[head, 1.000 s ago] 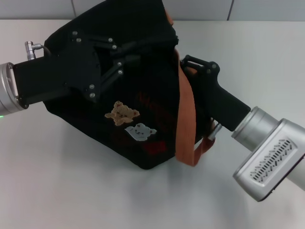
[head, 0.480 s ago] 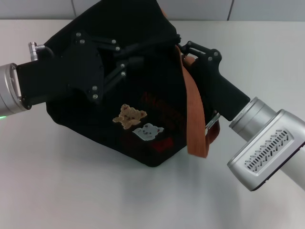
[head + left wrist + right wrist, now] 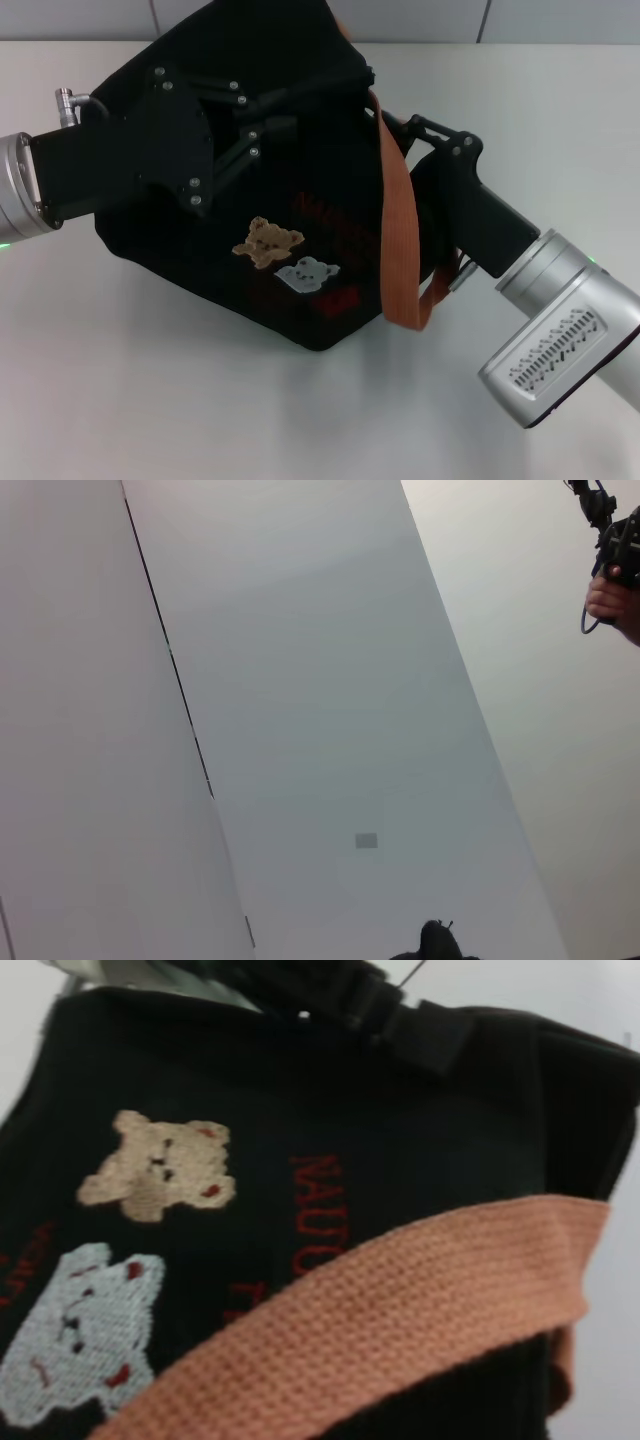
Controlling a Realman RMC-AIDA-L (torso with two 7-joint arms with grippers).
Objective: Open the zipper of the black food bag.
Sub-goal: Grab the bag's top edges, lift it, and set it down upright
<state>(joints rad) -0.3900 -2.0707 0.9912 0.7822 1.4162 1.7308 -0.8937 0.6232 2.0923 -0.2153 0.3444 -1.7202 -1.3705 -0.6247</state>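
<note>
White tabletop (image 3: 150, 400): bare across the lower frame. Boxy black fabric food bag (image 3: 300, 220) sits upper centre, tilted. My left gripper (image 3: 275, 125) grips its top; my right gripper (image 3: 405, 125) at its right edge, by the orange-brown strap (image 3: 400, 240). Right jaw state, zipper: can't tell.

Wall panels (image 3: 320, 700): pale grey, split by a dark diagonal seam (image 3: 170, 660).
Plate (image 3: 366, 841): small grey rectangle on the middle panel.
Hand (image 3: 612, 598): at one corner, holding dark gear (image 3: 618, 535).
Dark object (image 3: 437, 943): at frame edge, unidentifiable.
</note>
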